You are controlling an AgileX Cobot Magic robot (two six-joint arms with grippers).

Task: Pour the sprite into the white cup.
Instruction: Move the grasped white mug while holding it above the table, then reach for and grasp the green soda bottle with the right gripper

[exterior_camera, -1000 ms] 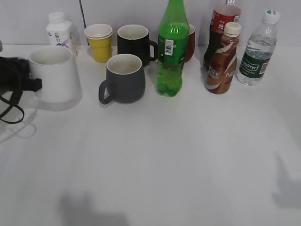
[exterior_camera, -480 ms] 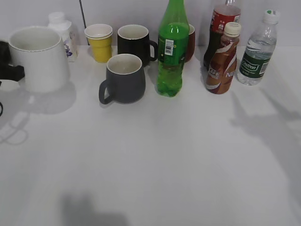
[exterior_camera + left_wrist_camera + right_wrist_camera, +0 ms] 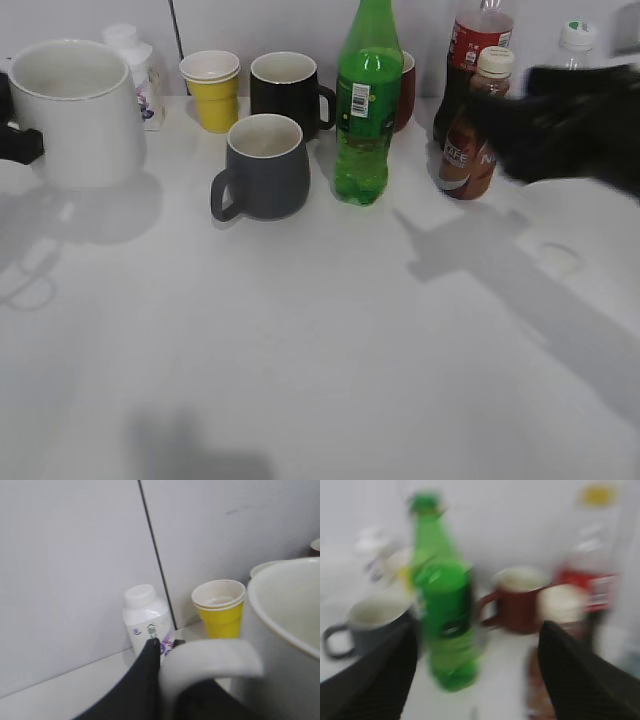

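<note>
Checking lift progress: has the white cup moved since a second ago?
Yes. The white cup has gone up and left, now overlapping the white bottle it sat below.

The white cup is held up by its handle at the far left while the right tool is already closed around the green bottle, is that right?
Not quite. The white cup is held at the far left, but the right tool is open, short of the green bottle, as the right wrist view shows.

The black right gripper [image 3: 490, 115] is smearing into a blur near the worktop's back right corner, hiding most of the clear plastic water bottle [image 3: 577, 38]; the large white ceramic mug [image 3: 78, 110] is covering the left gripper [image 3: 167, 680] at the left edge; the tall green plastic bottle [image 3: 442, 605] is blurring in the right wrist view.
</note>
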